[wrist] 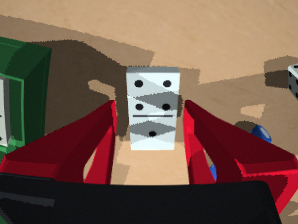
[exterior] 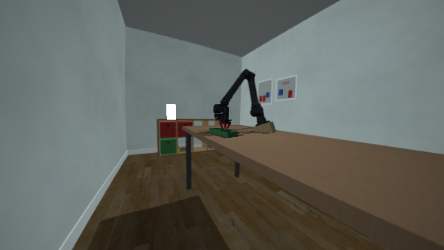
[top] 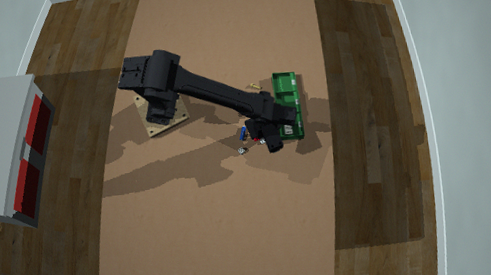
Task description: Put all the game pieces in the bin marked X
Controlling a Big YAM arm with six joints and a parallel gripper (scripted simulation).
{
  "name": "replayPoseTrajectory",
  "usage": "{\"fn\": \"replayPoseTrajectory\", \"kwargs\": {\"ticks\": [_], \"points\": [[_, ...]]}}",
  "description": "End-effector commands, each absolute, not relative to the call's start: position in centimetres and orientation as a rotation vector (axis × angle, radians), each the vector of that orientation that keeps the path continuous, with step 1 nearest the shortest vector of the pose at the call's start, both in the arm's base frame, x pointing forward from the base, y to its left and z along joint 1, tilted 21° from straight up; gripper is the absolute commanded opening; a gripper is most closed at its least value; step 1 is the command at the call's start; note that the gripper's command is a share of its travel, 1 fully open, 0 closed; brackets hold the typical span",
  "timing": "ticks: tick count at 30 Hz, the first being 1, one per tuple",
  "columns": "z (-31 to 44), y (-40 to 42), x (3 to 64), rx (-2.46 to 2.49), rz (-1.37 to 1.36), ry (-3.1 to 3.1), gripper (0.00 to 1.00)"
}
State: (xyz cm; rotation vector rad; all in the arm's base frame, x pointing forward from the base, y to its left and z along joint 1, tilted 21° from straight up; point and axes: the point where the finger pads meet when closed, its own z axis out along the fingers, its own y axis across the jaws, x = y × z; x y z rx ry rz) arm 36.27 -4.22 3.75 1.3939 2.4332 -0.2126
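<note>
A white domino [wrist: 153,111] lies flat on the table between my red fingers. My gripper [wrist: 149,110] [top: 267,140] [exterior: 225,126] is low over it, open, with one finger on each side and a narrow gap showing on both sides. The green bin [wrist: 27,76] [top: 285,88] [exterior: 223,132] stands just to the left in the wrist view, and another domino [top: 288,130] lies inside it. A white die [wrist: 292,76] [top: 241,150] lies on the table to the right. A blue piece [wrist: 264,132] [top: 244,133] shows beside my right finger.
A small gold object [top: 256,86] lies on the table beside the bin's far end. The arm's base stands on a wooden plate [top: 153,129]. A shelf with red and green boxes [exterior: 168,136] stands against the back wall, off the table.
</note>
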Motion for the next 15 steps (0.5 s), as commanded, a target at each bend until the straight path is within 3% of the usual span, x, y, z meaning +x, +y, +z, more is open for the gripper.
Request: {"fn": "replayPoseTrajectory", "kwargs": {"ticks": [1,11,12,15], "points": [[3.9,-4.9,36.6,1.389,-0.203,2.420,0.39],[4.7,-4.4,37.4,1.382,-0.189,2.408,0.39],[4.9,-4.9,37.6,1.383,-0.182,2.397,0.20],[5.0,-4.9,37.6,1.382,-0.180,2.396,0.20]]}}
